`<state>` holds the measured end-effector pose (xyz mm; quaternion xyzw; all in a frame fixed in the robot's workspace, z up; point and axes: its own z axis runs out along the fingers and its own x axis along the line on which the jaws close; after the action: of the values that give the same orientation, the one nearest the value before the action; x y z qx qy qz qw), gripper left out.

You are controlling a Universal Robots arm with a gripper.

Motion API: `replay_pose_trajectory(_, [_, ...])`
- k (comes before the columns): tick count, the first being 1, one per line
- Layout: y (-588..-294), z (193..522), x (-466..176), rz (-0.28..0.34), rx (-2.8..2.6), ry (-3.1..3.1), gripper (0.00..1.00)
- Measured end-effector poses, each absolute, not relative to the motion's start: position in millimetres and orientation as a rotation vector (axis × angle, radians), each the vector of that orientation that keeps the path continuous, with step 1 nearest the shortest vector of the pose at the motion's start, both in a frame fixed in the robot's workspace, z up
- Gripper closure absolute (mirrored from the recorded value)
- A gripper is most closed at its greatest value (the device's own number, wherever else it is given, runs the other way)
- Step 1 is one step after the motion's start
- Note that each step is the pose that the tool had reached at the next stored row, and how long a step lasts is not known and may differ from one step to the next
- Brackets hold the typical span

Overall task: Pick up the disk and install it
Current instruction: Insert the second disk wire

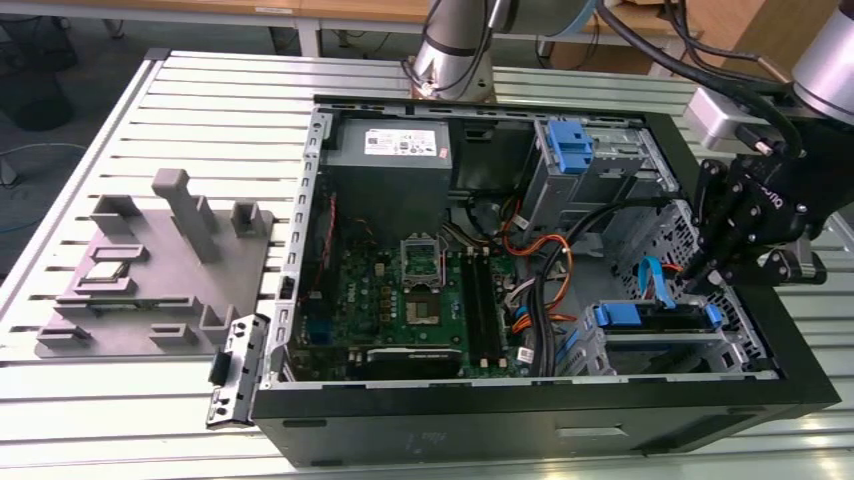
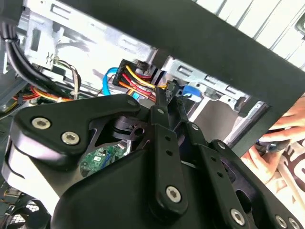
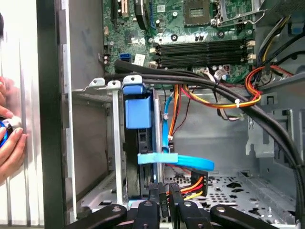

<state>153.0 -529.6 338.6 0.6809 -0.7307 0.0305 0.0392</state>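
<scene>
Disk (image 3: 138, 143) already seated on edge in the drive cage (image 3: 95, 143); gripper (image 3: 163, 191) pinched narrow on its cable connector (image 3: 163, 188), plugging in.

1. My work surface was a slatted aluminium table (image 1: 160, 400).
2. The open black computer case (image 1: 534, 430) lay on it, centre to right of the exterior view.
3. A grey fixture plate (image 1: 147, 270) sat at left.

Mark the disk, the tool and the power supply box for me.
disk (image 3: 137, 112): first wrist view, blue rail end.
tool (image 3: 164, 196): first wrist view, between the fingertips.
power supply box (image 1: 390, 150): exterior view, grey top by the white sticker.
</scene>
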Motion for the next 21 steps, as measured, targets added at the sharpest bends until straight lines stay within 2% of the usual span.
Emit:
replay_pose_trajectory(18, [-529.6,338.6,145.9,0.082,2.093,-2.246,0.76])
replay_pose_trajectory(19, [-529.6,338.5,145.9,0.082,2.093,-2.246,0.78])
replay_pose_trajectory(20, [-529.6,338.5,145.9,0.082,2.093,-2.246,0.84])
replay_pose_trajectory(21, [-529.6,338.5,145.9,0.082,2.093,-2.246,0.84])
